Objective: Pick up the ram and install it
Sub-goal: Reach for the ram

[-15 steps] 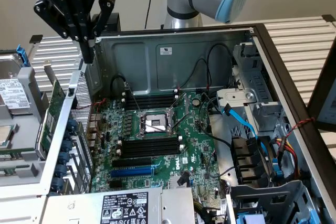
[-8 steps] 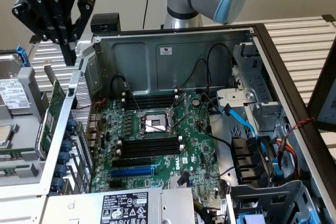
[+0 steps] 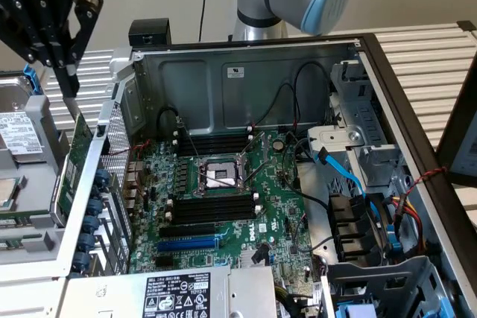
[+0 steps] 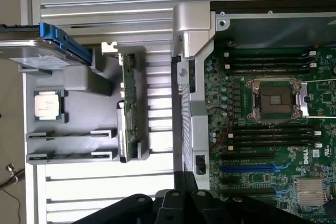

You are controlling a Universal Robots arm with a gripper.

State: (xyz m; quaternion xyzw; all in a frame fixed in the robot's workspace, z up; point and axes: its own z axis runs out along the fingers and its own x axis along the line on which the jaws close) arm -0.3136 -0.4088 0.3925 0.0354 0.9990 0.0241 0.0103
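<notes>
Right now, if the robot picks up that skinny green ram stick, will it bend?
Probably stiff, not floppy: the ram is a thin board standing on edge in the grey tray. Likely light, being so slim. Its thinness suggests it could snap if twisted.

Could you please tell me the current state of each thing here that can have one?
ram, lying in the parts tray, not picked up
claw, hovering over the parts tray, apart from the ram
memory slots, empty
processor socket, bare, no cooler fitted
computer case, open, side panel off
</notes>
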